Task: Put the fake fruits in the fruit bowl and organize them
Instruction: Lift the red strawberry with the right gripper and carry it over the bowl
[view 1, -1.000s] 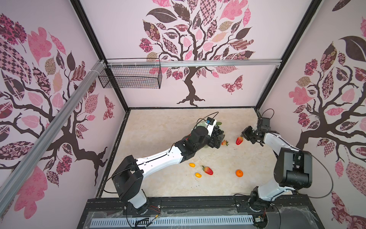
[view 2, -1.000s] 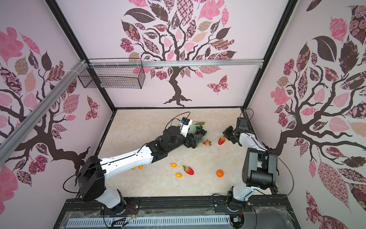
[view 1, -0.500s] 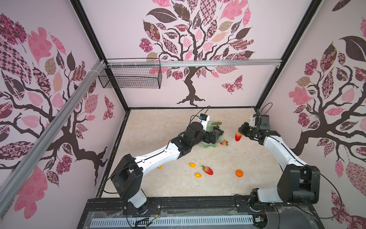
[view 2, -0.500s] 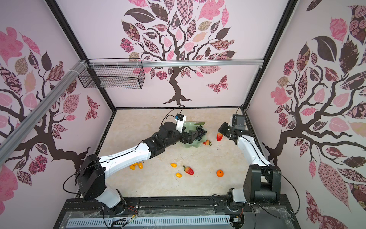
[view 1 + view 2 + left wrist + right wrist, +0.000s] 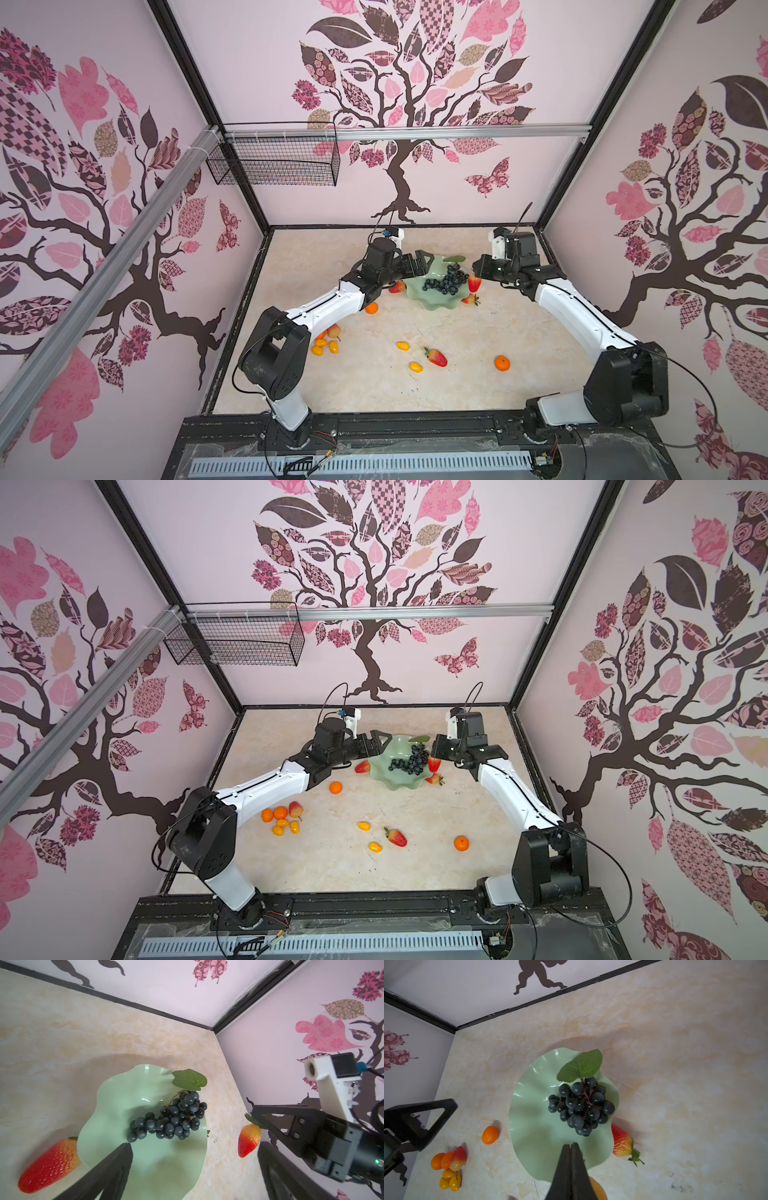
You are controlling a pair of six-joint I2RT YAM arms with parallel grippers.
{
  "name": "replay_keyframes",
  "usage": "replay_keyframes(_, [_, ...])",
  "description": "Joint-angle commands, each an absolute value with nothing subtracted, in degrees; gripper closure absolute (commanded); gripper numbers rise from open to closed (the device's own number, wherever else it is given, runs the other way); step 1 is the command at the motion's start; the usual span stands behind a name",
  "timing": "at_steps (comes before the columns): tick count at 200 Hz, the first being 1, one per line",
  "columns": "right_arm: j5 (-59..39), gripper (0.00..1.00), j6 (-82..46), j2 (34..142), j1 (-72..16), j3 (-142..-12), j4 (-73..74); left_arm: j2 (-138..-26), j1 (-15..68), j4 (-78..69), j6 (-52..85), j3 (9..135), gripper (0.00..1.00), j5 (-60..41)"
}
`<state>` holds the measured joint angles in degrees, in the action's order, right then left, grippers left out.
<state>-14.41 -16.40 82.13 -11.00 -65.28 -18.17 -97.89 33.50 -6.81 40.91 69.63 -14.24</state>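
Two right fingers (image 5: 563, 1169) pinch strawberry (image 5: 249, 1140)

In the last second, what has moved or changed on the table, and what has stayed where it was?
The left gripper, which covered the bowl, drew back to its left rim, open; the grapes now lie uncovered inside. The right gripper, shut on a strawberry by its green cap, carried it left to the bowl's right rim. The loose fruits on the table stayed put.

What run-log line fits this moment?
right gripper: shut on red plastic strawberry | left gripper: open | pale green wavy bowl: holds dark grape bunch
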Motion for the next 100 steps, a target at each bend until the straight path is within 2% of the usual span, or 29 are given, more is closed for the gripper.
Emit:
replay_keyframes(1, [-12.41,1.00,-11.73,85.76,-14.07,-69.01,-21.62,-98.33,32.35,-8.88,45.11,70.19,0.02,-17.64])
replay_keyframes(100, [-12.89,1.00,-8.80,97.34,-20.65,-75.33,-28.75,-99.79,29.11,-10.59,47.73,69.98,0.02,-19.45])
